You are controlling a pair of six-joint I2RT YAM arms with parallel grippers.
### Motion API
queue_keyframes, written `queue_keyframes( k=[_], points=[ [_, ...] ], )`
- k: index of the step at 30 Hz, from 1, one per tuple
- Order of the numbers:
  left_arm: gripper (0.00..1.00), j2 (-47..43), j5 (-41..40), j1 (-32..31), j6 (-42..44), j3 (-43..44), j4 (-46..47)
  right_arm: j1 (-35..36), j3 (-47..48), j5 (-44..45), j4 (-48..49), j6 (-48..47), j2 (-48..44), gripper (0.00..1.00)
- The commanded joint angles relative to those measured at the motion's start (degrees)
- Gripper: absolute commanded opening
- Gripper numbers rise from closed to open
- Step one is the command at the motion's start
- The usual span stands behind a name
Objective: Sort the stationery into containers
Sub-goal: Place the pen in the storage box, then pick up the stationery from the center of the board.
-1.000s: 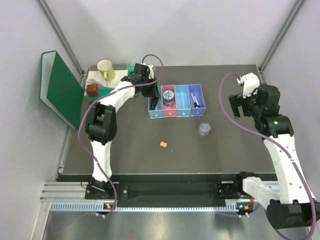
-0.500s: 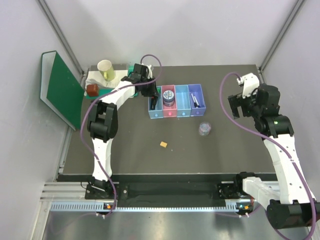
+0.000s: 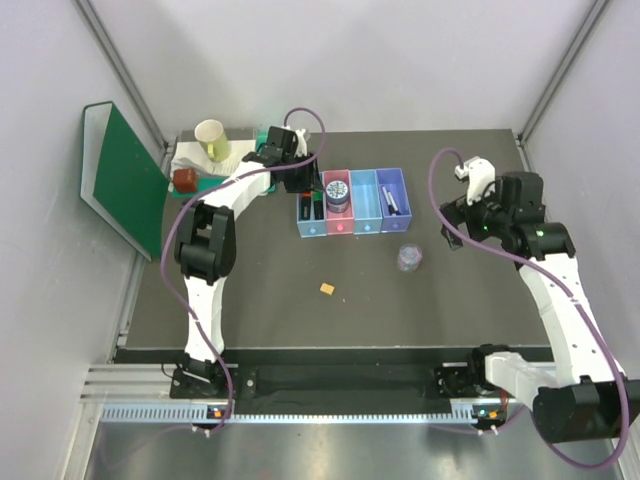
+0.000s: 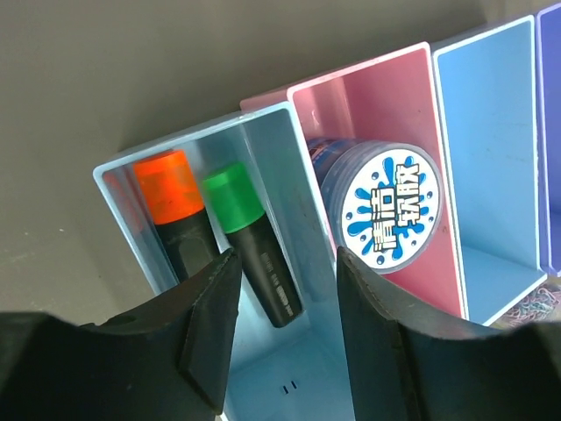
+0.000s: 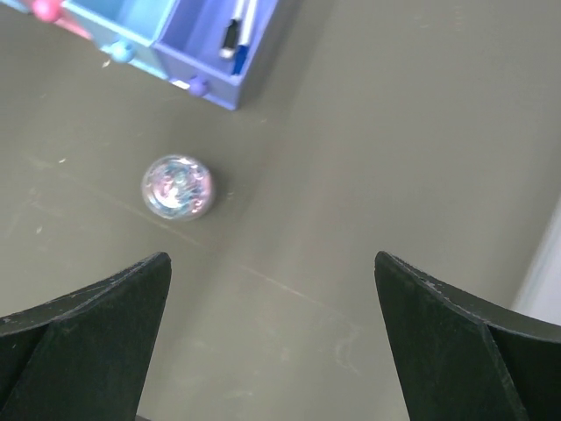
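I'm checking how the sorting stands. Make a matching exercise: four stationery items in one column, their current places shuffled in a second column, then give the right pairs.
Items
1. green-capped highlighter
2. round blue-patterned tin
3. slim white pens
4. clear round tub

Places
A. purple bin
B. on the table, outside the bins
C. light blue bin
D. pink bin

Pairs: 1-C, 2-D, 3-A, 4-B

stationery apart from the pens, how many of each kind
black highlighters (orange cap, green cap): 2
round blue-patterned tin: 1
clear round tub: 1
tiny tan block: 1
total: 5
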Motion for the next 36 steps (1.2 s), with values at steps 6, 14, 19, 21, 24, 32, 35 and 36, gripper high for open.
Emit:
queue_keyframes(
  k=[6,14,19,21,24,32,35,36],
  points=[
    [0.54,-6.8,8.7,0.8,4.2,5.7,-3.5,4.0,-3.4,-6.6,6.6,1.6,8.6,1.0],
    [0.74,-14.7,14.1,1.4,14.6,4.2,-10.1,11.3,-2.8,-2.1,11.3,1.2,18.0,1.0],
    [0.96,-19.1,14.0,2.3,18.1,2.1,-13.1,14.4,-0.7,-1.8,10.6,0.7,23.6,1.0],
    [0.99,-21.1,14.0,2.7,19.6,0.9,-13.6,14.4,-0.1,-1.3,10.4,0.7,26.1,1.0],
    [0.99,-23.7,13.6,2.8,21.5,-1.0,-14.0,14.4,0.8,-0.6,10.2,0.2,28.5,1.0],
    [0.99,-26.0,12.7,3.1,23.4,-2.4,-14.3,14.7,3.6,-0.8,10.0,0.4,33.8,1.0],
    [0.99,-26.0,12.4,3.2,23.5,-2.2,-14.5,14.9,3.6,-1.0,9.8,0.6,34.7,1.0],
    [0.99,-26.0,12.3,3.2,23.5,-2.2,-14.5,15.0,3.5,-1.1,9.7,0.6,34.8,1.0]
  ],
)
